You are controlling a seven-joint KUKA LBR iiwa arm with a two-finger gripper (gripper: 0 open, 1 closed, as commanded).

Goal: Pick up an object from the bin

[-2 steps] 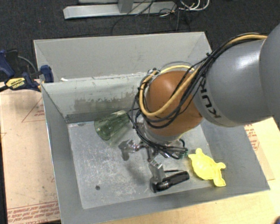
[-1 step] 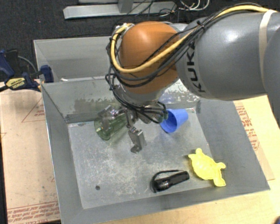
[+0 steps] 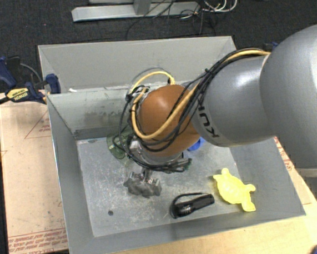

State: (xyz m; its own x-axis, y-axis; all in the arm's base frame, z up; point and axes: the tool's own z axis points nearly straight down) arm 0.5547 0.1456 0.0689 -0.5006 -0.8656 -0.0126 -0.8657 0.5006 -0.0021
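My gripper point(image 3: 143, 185) is low over the bin floor, left of the middle, under the orange wrist cover, with bare floor around its tip. A black, elongated clip-like object point(image 3: 192, 203) lies to its right near the front wall. Further right lies a flat yellow plastic toy point(image 3: 235, 190) with rounded lobes. A green thing point(image 3: 115, 145) peeks out behind the gripper at the back left, partly hidden by cables. A small blue thing point(image 3: 197, 144) shows at the arm's lower edge, mostly covered.
The large grey arm reaches in from the right and covers the bin's back right part. The sloping bin walls rise around the gripper.
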